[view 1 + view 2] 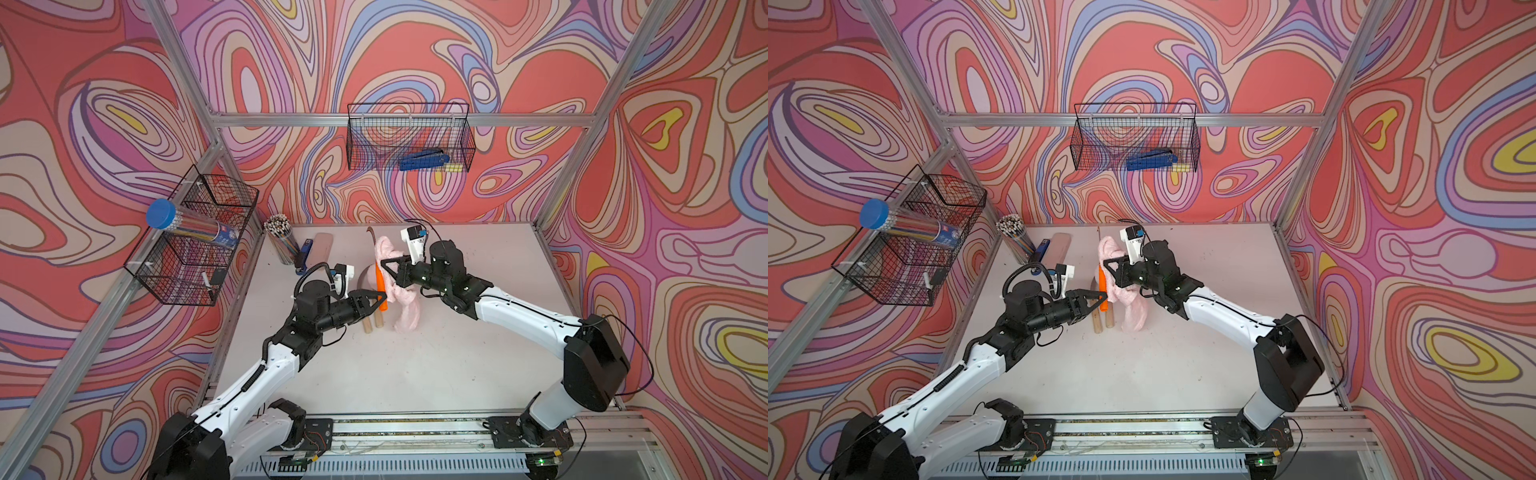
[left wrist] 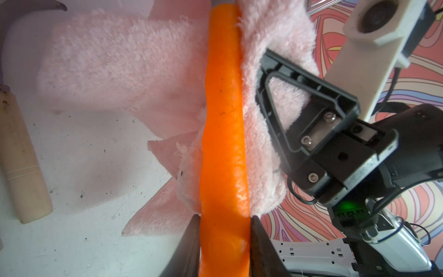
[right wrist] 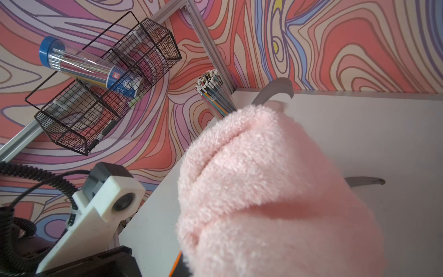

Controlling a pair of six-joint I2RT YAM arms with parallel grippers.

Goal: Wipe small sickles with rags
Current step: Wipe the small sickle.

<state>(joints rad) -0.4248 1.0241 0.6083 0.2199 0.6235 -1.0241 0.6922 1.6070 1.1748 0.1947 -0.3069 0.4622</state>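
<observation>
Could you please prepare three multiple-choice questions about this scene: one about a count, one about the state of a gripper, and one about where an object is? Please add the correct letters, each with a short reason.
1. How many wooden handles lie on the table?
A. one
B. two
C. four

2. The right gripper is:
A. open above the table
B. shut on the pink rag
C. shut on a wooden handle

3. Where is the tube with the blue cap?
A. on the table
B. in the right gripper
C. in the side wire basket

Answers:
1 B: both top views show two pale handles side by side.
2 B: the left wrist view shows it pinching the rag.
3 C: the tube rests slanted in that basket.
</observation>
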